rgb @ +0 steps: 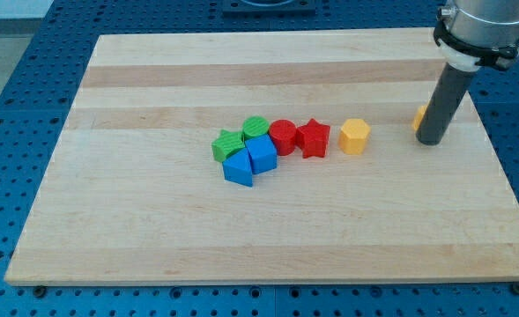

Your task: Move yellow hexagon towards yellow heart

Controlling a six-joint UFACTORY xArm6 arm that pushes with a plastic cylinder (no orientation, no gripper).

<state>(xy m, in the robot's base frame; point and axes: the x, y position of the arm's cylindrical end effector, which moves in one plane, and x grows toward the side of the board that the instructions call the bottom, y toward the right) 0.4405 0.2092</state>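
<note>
My tip point(432, 141) has no pincer. The hexagon point(354, 136) sits at its 9 o'clock; the heart point(420, 116) hides just behind it.

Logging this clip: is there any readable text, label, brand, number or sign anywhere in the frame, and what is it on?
None: no text, label, number or sign can be read.
The wooden board is bare wood grain.
The yellow hexagon, the red star and the other blocks carry no markings.
The dark rod above my tip shows no lettering.
</note>
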